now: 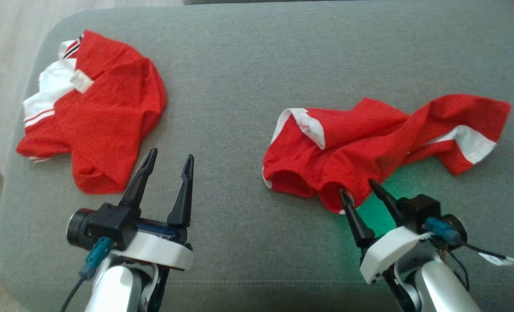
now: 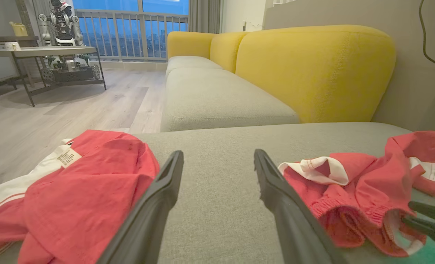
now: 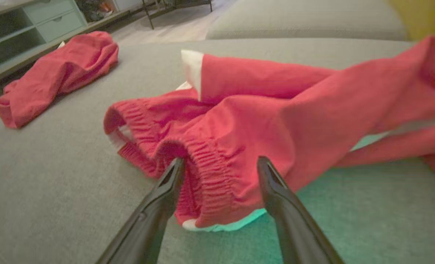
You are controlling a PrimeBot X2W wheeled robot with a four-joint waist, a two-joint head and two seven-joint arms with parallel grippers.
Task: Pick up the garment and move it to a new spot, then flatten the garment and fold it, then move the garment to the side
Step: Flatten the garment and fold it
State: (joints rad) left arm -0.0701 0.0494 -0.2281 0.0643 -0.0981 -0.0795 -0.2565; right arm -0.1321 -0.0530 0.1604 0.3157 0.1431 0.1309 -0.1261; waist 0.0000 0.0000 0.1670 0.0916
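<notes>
**Location.** The red shorts (image 1: 369, 143) lie crumpled on the right half of the grey cushion (image 1: 248, 65). They are well apart from a red-and-white shirt (image 1: 101, 112) near the cushion's left end.

**Grippers.** The right gripper (image 1: 357, 187) is at the near edge of the shorts. Its jaws are spread, with a fold of the elastic waistband (image 3: 210, 161) between the fingers. They are not clenched, and the cloth rests on the cushion. The left gripper (image 1: 171, 154) hovers over bare cushion just beside the shirt, jaws released and holding nothing.

**Progress.** In my judgement the task is at its very start, with the first grasp lined up but not made.
- The shorts have not been lifted or moved to a new spot.
- They are bunched and twisted, so they have been neither flattened nor folded.
- Moving them to the side also remains to be done.

Whether the shirt counts as finished work cannot be told.

**Orientation.** In the head view the long axis of the shorts runs across the cushion, rising slightly toward the far right. The waistband points toward the robot and the cushion's middle. The white-trimmed leg hem (image 1: 477, 143) points toward the robot's right. One white-lined corner is turned back on top.
</notes>
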